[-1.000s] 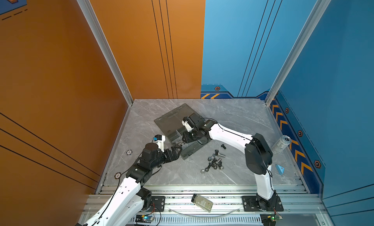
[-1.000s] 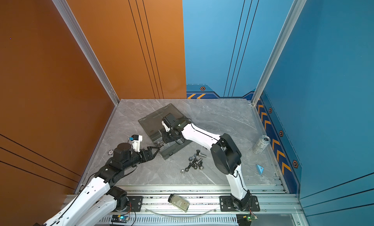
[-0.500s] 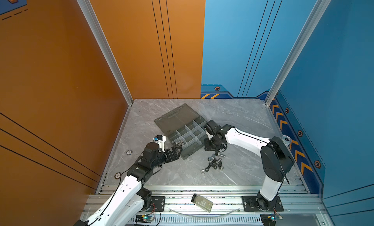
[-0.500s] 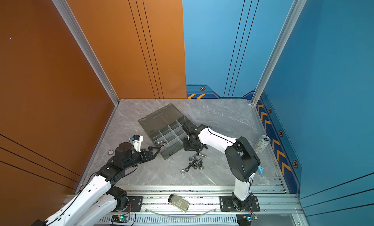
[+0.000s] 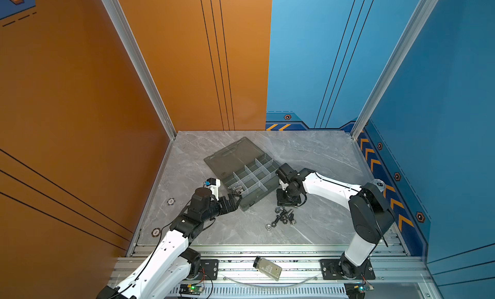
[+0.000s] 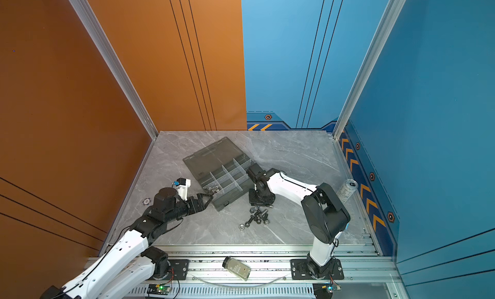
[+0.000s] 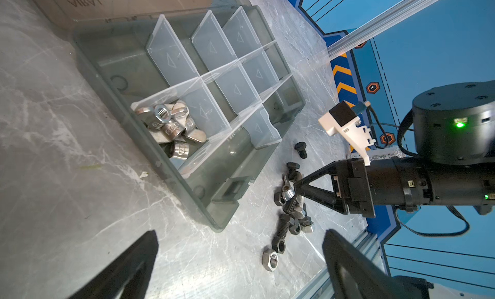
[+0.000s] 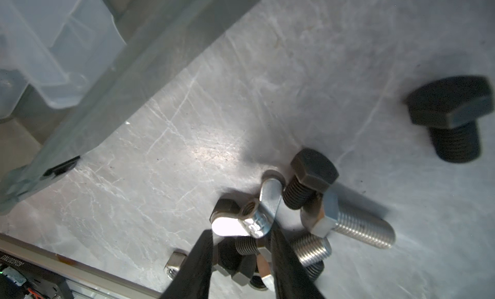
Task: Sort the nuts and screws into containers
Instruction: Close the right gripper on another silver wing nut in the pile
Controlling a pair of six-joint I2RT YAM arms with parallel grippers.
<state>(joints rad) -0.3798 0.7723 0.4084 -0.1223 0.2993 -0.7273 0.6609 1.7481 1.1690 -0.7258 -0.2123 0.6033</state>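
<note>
The smoky-grey organiser box (image 5: 257, 200) (image 6: 232, 200) (image 7: 187, 182) lies open, its containers split by pale dividers. One cell holds silver wing nuts (image 5: 237, 188) (image 7: 171, 126). Loose screws and nuts form a pile (image 5: 284, 217) (image 6: 258, 217) (image 7: 292, 206) in front of the box. My right gripper (image 5: 288, 203) (image 8: 239, 234) points down into the pile, its jaws a little apart. A silver wing nut (image 8: 241, 222) (image 7: 288, 194) lies between their tips. My left gripper (image 5: 237, 197) (image 7: 241, 233) stands wide open and empty at the box's near corner.
A lone black bolt (image 8: 452, 118) (image 7: 301, 149) lies apart from the pile, and a silver hex nut (image 7: 270, 260) at its front. The flat lid (image 5: 233, 155) lies behind the box. A silver can (image 6: 347, 190) stands at the right wall. A clear bottle (image 5: 267, 268) lies on the front rail.
My right gripper has swung from above the box down to the pile in front of it, its jaws about as far apart as before. The left arm has not moved.
</note>
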